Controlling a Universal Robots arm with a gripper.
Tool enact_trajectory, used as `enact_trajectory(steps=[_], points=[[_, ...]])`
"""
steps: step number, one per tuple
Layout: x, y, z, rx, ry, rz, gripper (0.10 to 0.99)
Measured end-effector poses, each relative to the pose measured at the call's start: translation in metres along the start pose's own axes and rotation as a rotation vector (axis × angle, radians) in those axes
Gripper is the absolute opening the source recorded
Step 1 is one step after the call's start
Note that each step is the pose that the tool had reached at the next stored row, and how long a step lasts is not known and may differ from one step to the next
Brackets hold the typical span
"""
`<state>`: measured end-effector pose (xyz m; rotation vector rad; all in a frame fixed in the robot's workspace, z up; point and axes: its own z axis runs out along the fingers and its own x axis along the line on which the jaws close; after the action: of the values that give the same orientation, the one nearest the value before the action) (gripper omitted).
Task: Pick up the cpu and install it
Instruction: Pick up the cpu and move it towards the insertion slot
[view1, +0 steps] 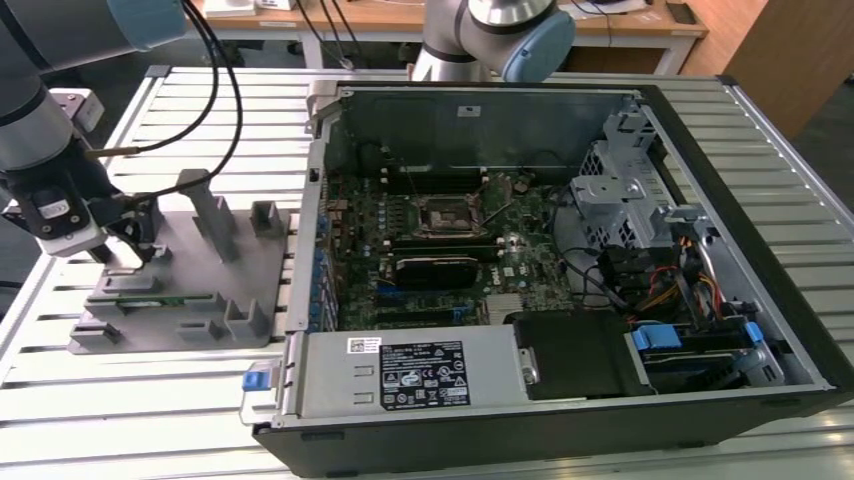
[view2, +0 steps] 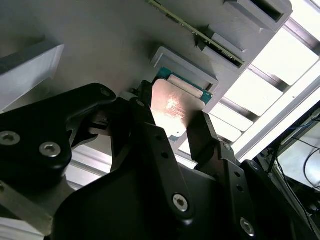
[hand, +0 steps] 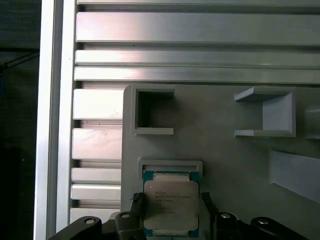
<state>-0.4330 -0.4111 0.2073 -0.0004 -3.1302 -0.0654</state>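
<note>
1. The gripper (view1: 118, 252) sits low over the grey holder (view1: 200, 312) at the exterior view's left.
2. In both wrist views the cpu (hand: 171, 206) lies in a recess of the holder, metal plate up.
3. The gripper is clenched on the cpu, with its fingers (hand: 137, 204) against two opposite edges.
4. The open computer case (view1: 534, 432) is well apart, at the exterior view's right.

A grey fixture block (view1: 174, 325) is set on the slatted metal table (view1: 134, 400), toward the exterior view's left. An open computer case (view1: 534, 432) is laid just beside it.
</note>
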Motion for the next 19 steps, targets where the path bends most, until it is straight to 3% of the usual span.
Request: enact_trajectory(steps=[9,11,19], points=[[0.0001,0.0002,-0.0046,0.0,0.0001,0.0,0.525],[0.0002,0.0007,-0.0158,0.0,0.0002,0.0,0.525],[0.0002,0.0008,-0.0198,0.0,0.0002,0.0,0.525]])
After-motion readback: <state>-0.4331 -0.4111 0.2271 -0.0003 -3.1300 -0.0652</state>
